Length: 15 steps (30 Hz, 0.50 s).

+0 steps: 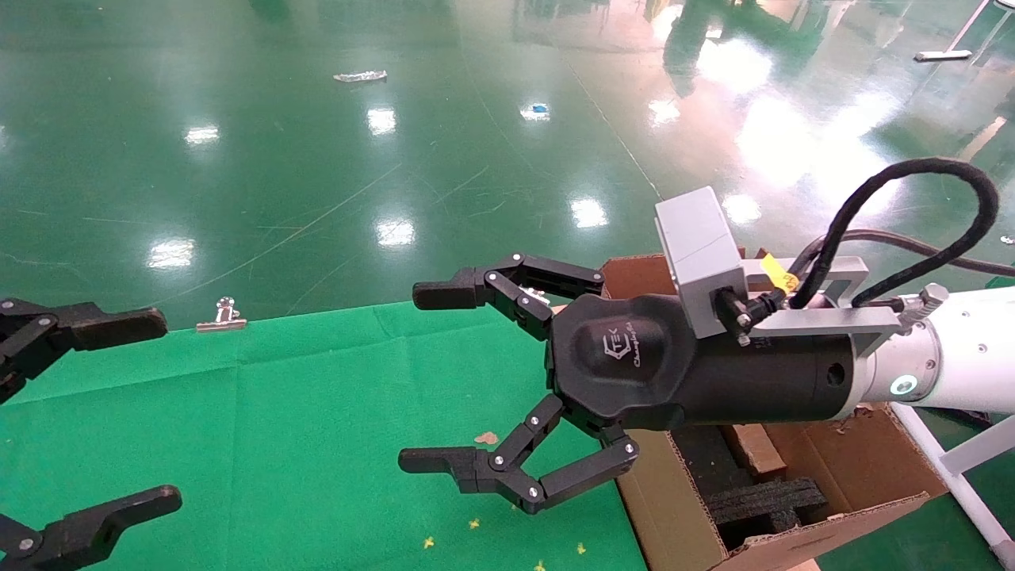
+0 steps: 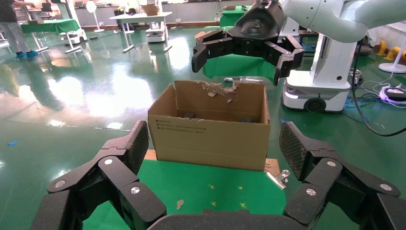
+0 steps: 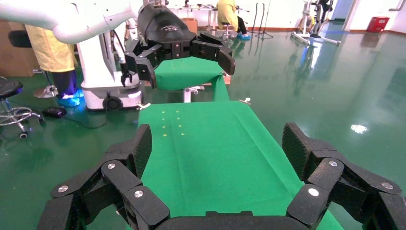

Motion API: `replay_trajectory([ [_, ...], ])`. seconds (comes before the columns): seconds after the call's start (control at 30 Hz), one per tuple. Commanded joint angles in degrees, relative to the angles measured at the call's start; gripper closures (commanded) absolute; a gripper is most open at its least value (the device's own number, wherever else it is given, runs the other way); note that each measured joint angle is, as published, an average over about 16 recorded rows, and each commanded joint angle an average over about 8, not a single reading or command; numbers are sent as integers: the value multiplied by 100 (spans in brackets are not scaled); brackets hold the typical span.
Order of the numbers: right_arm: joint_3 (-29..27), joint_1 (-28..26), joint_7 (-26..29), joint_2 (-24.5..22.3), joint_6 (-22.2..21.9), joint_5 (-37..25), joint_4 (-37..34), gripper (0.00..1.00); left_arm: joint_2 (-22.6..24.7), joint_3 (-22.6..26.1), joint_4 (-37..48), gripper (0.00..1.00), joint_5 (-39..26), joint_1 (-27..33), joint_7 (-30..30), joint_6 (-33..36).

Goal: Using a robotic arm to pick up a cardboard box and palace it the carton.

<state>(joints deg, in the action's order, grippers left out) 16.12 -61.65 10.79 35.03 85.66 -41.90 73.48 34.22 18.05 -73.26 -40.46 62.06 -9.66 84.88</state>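
Observation:
My right gripper (image 1: 427, 377), on the white robotic arm (image 1: 951, 357), hangs open and empty above the green table's right edge, just left of the carton (image 1: 674, 492). It also shows in the left wrist view (image 2: 242, 52) above the carton (image 2: 210, 136), a large brown box with torn flaps and black foam (image 1: 765, 500) inside. A slim brown cardboard piece (image 1: 753, 448) lies in the carton beside the foam; I cannot tell if it is the small cardboard box. My left gripper (image 1: 157, 411) is open and empty at the table's left end.
A green cloth covers the table (image 1: 317, 412). A metal binder clip (image 1: 222, 315) sits on its far edge, another (image 2: 279, 178) near the carton. Small yellow marks (image 1: 476, 523) dot the cloth. Shiny green floor surrounds the table. A white robot base (image 2: 316, 91) stands behind the carton.

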Motion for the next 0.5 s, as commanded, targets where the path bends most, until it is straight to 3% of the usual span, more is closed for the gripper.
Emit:
replay_trajectory([
  [0.03, 0, 0, 0, 0, 0, 0, 0, 0, 0, 0, 0, 0, 0, 0, 0, 0],
  [0.5, 0, 0, 0, 0, 0, 0, 0, 0, 0, 0, 0, 0, 0, 0, 0, 0],
])
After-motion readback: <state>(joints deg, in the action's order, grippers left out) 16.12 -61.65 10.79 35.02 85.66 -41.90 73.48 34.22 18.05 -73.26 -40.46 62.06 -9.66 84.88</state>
